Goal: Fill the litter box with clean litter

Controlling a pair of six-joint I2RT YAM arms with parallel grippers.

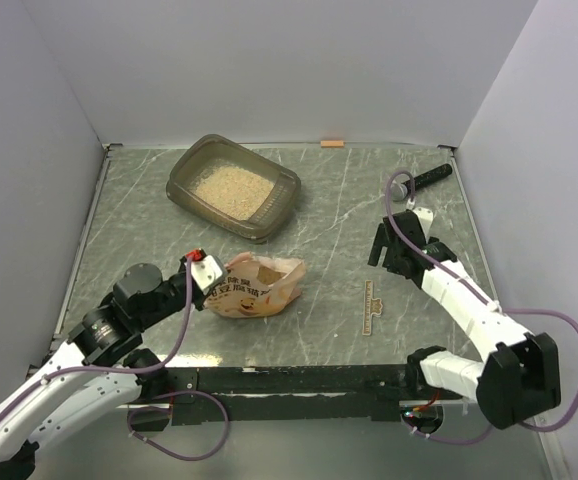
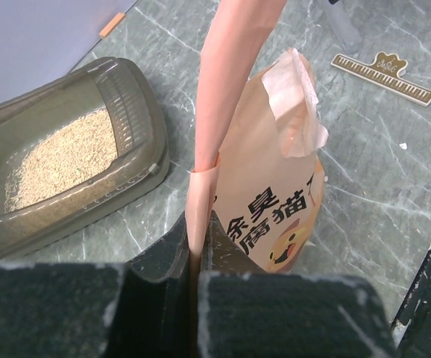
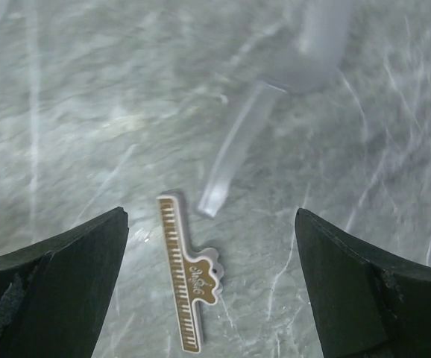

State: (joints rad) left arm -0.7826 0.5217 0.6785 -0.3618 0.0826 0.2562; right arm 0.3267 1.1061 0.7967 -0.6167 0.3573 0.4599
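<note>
The grey-brown litter box (image 1: 182,176) sits at the back left of the table, with a layer of beige clean litter (image 1: 231,187) in its bottom. In the left wrist view the litter box (image 2: 142,127) and its granules (image 2: 60,158) lie to the left. The orange-pink pouch (image 1: 257,285) with dark characters rests in front of the box. My left gripper (image 1: 207,274) is shut on a thin edge of the pouch (image 2: 275,186), and the flap runs up between the jaws of the left gripper (image 2: 195,233). My right gripper (image 1: 379,246) hovers open over the right side, holding nothing.
A brown and white bag clip (image 1: 367,309) lies on the table right of the pouch, directly under my right gripper (image 3: 212,220) as the clip (image 3: 188,280) shows there. A black stick (image 1: 424,180) lies at the back right. White walls enclose three sides.
</note>
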